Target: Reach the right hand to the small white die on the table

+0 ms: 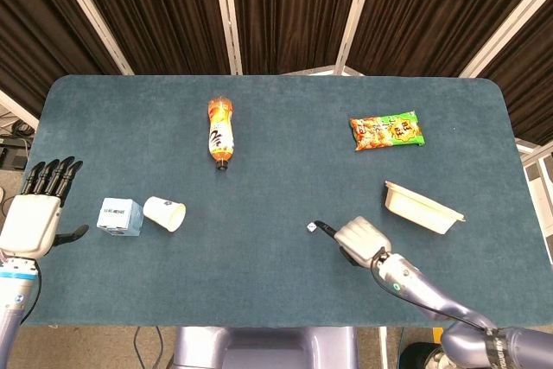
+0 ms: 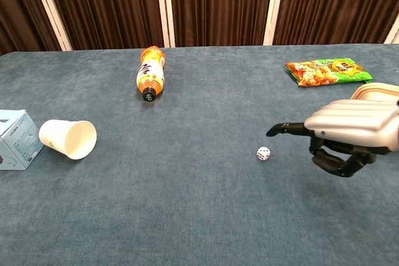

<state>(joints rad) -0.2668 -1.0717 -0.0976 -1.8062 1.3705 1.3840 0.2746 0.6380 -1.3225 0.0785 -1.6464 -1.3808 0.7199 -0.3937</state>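
— Hovering just right of the small white die (image 1: 311,227), is that the right hand (image 1: 361,238)?

— Yes. In the chest view the right hand (image 2: 349,132) hangs above the blue table (image 2: 199,216), one dark digit stretched out toward the die (image 2: 264,153), its tip above and slightly to the right of it, not touching. The other fingers (image 2: 336,160) curl in under the palm with nothing in them.

— And the die itself?

— It sits alone on the cloth near the table's front middle, well apart from everything else.

— The left hand?

— Only the head view shows it. The left hand (image 1: 34,213) is at the table's left edge, fingers (image 1: 52,174) straight and apart, holding nothing.

— What else lies around?

— A light blue box (image 1: 119,216) stands just beside a white paper cup (image 1: 166,212) lying on its side, its mouth toward the table's middle. An orange bottle (image 1: 219,132) lies flat further back. On the right, a green and orange snack bag (image 1: 386,130) lies near the far side, and a beige tray (image 1: 422,206) sits closer, behind the right hand.
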